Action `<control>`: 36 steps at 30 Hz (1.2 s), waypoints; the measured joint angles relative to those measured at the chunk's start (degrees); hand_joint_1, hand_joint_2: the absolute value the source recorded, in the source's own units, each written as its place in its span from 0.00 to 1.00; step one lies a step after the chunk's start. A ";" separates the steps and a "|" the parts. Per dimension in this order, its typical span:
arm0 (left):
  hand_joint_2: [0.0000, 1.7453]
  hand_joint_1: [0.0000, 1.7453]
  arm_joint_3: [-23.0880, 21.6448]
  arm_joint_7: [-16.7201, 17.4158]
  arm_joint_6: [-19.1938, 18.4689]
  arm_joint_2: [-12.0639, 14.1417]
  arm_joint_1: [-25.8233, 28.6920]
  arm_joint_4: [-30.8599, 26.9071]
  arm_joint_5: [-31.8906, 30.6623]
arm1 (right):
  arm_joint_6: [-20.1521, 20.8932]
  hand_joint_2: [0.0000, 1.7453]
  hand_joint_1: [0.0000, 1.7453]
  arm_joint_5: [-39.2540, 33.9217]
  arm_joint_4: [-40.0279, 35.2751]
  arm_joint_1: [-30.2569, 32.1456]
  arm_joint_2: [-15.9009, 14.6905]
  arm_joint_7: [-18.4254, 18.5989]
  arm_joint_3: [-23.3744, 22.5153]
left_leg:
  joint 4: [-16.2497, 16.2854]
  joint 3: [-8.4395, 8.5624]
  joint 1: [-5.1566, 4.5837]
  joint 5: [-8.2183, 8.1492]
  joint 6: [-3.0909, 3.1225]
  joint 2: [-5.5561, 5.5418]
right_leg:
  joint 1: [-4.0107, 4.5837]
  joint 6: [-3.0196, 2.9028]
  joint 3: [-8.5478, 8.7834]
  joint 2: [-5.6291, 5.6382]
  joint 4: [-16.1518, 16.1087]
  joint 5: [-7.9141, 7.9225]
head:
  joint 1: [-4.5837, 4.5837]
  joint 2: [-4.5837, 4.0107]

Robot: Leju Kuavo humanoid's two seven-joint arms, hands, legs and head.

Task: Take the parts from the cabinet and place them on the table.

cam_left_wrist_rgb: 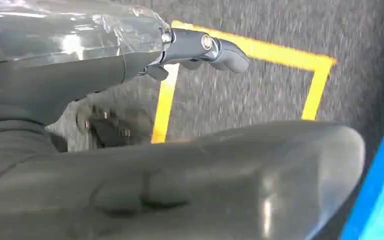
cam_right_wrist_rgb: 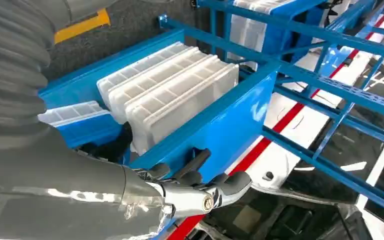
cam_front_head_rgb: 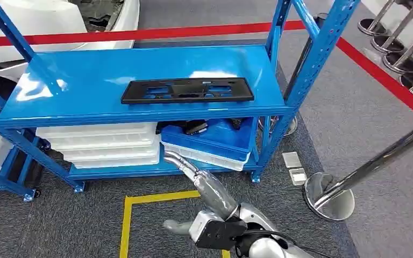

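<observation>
Floor: grey carpet [cam_front_head_rgb: 75, 226] with a yellow taped rectangle [cam_front_head_rgb: 126, 215] in front of the rack and a red barrier belt strung behind it, turning along the right side.
Rack: blue steel cabinet [cam_front_head_rgb: 279, 110] with a glossy blue top shelf and a lower shelf close to the floor.
Task item: flat black part [cam_front_head_rgb: 187, 90] with rectangular cut-outs, lying flat on the top shelf, right of centre, touched by neither hand.
Surroundings: chrome stanchion [cam_front_head_rgb: 328, 201] with a round base on the carpet right of the rack; further stanchion bases at upper right; a second blue rack frame at the left edge.
Obstruction: none over the end of the right arm [cam_front_head_rgb: 209, 188], which is in view in front of the rack.
Containers: stack of white trays [cam_front_head_rgb: 107, 145] on the lower shelf, left; blue bin [cam_front_head_rgb: 209, 141] tilted on a white tray, right, with a small dark item inside.
Right hand [cam_right_wrist_rgb: 195, 187]: fingers curled in beside the blue shelf edge, nothing grasped.
Left hand [cam_left_wrist_rgb: 200, 47]: over the carpet and yellow tape, nothing visible in it; finger posture cannot be told.
</observation>
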 joint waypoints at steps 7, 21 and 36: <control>0.00 0.00 0.09 0.00 0.24 0.00 -0.10 0.11 -0.96 | -0.55 1.00 0.00 0.79 0.42 0.37 -0.07 0.33 -0.79 | 0.03 1.24 -0.52 -1.05 0.79 -0.03 | 0.04 -0.26 -6.82 -0.15 8.54 1.11 | 0.94 0.00; 0.00 0.00 1.12 0.00 0.48 0.02 0.08 0.52 -2.34 | -1.20 1.00 0.00 1.64 0.68 0.40 -0.15 0.98 -1.66 | 15.57 -6.71 -0.05 -6.13 -2.38 -0.09 | 0.07 -2.84 -0.51 -0.15 -2.09 2.66 | -0.22 0.00; 0.00 0.00 1.90 0.00 0.66 0.02 -0.03 0.83 -2.86 | -1.27 1.00 0.00 1.79 1.01 0.37 -0.17 1.20 -2.19 | 0.18 0.65 -0.36 -0.86 0.80 -0.14 | 0.00 0.07 -9.54 -0.20 15.04 -3.26 | 0.85 0.00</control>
